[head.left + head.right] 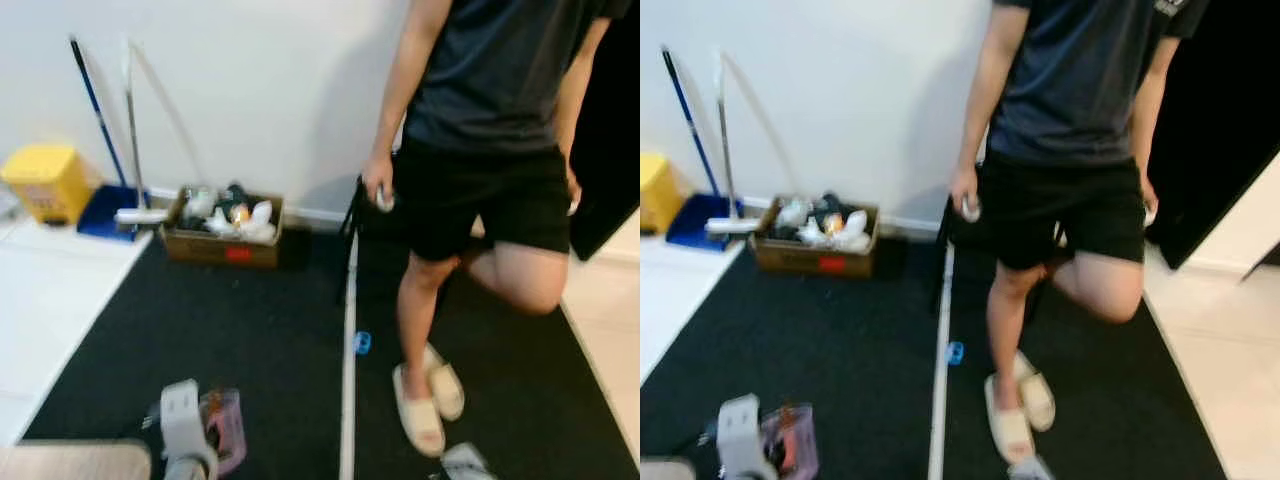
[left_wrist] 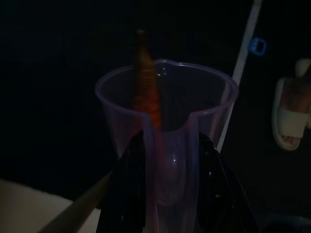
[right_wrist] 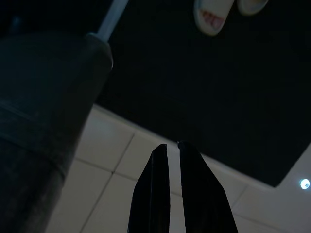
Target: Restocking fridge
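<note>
My left gripper (image 2: 170, 158) is shut on the handle of a clear purple plastic jug (image 2: 165, 97). An orange carrot (image 2: 144, 82) stands upright inside the jug. In the left eye view the jug (image 1: 226, 430) hangs low at the bottom left beside my silver left wrist (image 1: 183, 420), above the black mat. My right gripper (image 3: 172, 145) hangs over pale floor tiles with its two black fingers almost touching and nothing between them.
A person (image 1: 480, 150) in dark shorts and pale slippers (image 1: 420, 412) stands on one leg at the middle right. A cardboard box (image 1: 222, 245) of items, a yellow bin (image 1: 45, 180), a blue dustpan (image 1: 105, 212) and broom handles line the far wall. A black panel (image 1: 1220, 130) stands at the right.
</note>
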You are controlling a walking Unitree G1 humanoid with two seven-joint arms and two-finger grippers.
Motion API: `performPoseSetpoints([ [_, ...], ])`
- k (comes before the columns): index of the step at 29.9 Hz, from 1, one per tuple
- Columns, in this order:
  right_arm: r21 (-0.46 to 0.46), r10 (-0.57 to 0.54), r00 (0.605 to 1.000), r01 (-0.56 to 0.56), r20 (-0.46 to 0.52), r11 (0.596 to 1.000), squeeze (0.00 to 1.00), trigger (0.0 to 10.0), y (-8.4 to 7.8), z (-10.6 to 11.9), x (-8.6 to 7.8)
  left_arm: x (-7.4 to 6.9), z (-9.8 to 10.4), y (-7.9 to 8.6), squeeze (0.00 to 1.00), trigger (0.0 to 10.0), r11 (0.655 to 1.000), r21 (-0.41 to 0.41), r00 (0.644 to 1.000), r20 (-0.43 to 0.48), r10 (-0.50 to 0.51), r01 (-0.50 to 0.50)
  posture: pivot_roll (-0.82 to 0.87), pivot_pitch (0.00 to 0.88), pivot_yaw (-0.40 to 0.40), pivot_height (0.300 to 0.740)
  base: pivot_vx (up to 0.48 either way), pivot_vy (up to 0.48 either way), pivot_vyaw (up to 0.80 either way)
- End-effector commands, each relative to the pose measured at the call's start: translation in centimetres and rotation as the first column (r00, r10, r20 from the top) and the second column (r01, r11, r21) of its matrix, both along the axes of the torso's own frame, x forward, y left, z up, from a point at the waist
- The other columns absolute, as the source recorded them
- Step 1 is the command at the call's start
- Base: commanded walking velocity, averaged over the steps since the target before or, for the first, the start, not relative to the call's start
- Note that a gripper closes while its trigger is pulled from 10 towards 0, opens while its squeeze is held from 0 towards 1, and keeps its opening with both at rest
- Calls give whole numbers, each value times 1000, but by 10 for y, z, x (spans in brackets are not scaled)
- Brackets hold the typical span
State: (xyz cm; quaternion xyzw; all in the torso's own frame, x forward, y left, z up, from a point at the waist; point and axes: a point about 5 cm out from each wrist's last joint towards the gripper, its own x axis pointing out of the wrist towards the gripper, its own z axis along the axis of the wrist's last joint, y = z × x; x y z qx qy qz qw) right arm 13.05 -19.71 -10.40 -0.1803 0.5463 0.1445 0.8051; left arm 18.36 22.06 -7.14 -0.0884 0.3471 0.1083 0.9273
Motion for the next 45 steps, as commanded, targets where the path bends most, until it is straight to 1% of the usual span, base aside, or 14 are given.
performPoseSetpoints([
  [1, -30, -15, 1000, 15, -8, 999, 0, 10000, -11, 1, -2, 6, 5, 6, 0, 10000, 1000, 25, 1000, 21, -14, 14, 73, 2, -84, 740, 292, 0, 0],
  [29, -24, -16, 1000, 16, -10, 1000, 0, 10000, -10, 1, -1, 6, 5, 8, 0, 10000, 999, 30, 1000, 14, -22, 22, 72, 1, -78, 740, 295, 0, 0],
  [32, -28, -2, 1000, 2, -16, 1000, 0, 10000, -10, 1, -1, 5, 4, 7, 0, 10000, 999, 29, 1000, 11, -21, 20, 72, 1, -78, 740, 296, 0, 0],
  [42, 7, 0, 999, 0, -43, 1000, 0, 10000, -9, 1, -1, 5, 3, 4, 0, 10000, 1000, 19, 1000, 7, -19, 19, 66, 0, -83, 740, 294, 0, 0],
  [43, 21, -12, 999, 13, -53, 1000, 0, 10000, -9, 1, -2, 4, 2, 3, 0, 10000, 1000, 4, 1000, -6, 1, -1, 66, 0, -83, 740, 0, 0, 800],
  [45, 28, -16, 998, 18, -56, 999, 0, 10000, -9, 1, -2, 4, 1, 3, 0, 10000, 1000, 0, 1000, -11, 2, -2, 65, 0, -81, 740, 0, 0, 797],
])
